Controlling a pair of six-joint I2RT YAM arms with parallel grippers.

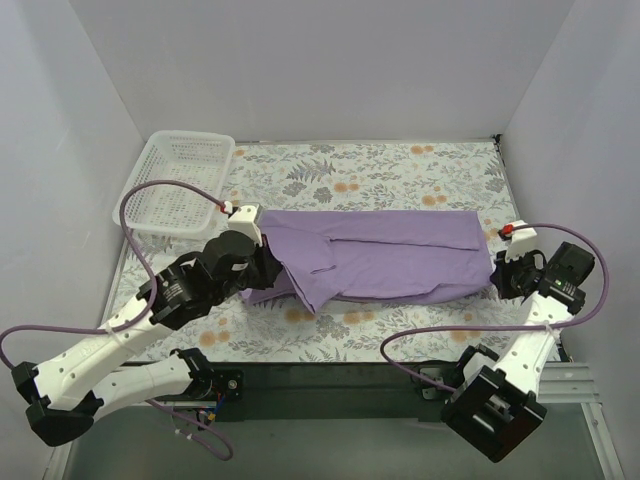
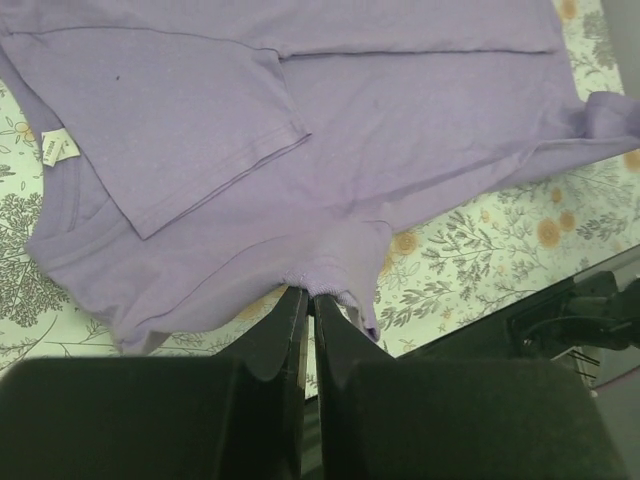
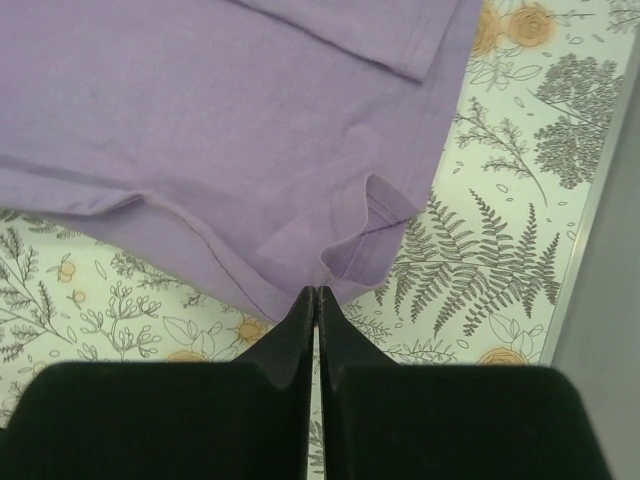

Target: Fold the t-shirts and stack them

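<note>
Limp and light, the t-shirt point(image 1: 390, 255) needs edge holds; its near sleeve puckers at the tips of the left gripper point(image 2: 312, 297) and its hem at those of the right gripper point(image 3: 316, 297), both pinched shut on it.

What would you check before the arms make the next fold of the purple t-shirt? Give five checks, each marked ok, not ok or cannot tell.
1. Left gripper shut on the t-shirt's near sleeve: ok.
2. Right gripper shut at the hem corner, cloth truly caught: cannot tell.
3. Far sleeve folded in and lying flat: ok.
4. Bare table behind the t-shirt to fold onto: ok.
5. Basket apart from the t-shirt: ok.
</note>
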